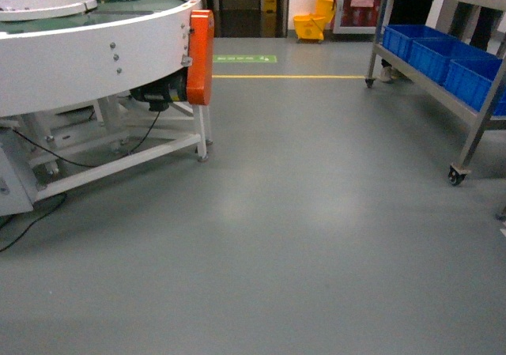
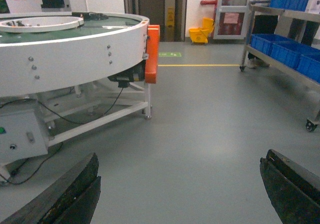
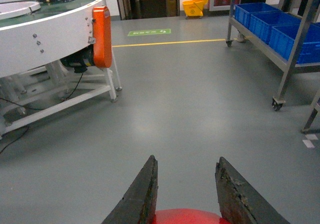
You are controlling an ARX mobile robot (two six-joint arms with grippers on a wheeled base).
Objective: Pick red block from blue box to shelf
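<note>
The glossy red block is clamped between the right gripper's fingers, its orientation hidden. The left gripper is held wide apart, empty.

red block mostly cut off at frame bottom between right claw fingers, shelf cropped at right edge

A grey floor is seen across all views, marked by a yellow line and a green sign near the far doorway. On it, at the right, the shelf is stood on small castor wheels, and dark blue crates are carried on its lower tier. At the left, a white round machine is borne on a white frame, with black cables trailed on the floor. A yellow mop bucket, somewhat blurred, appears to be set at the back.
</note>
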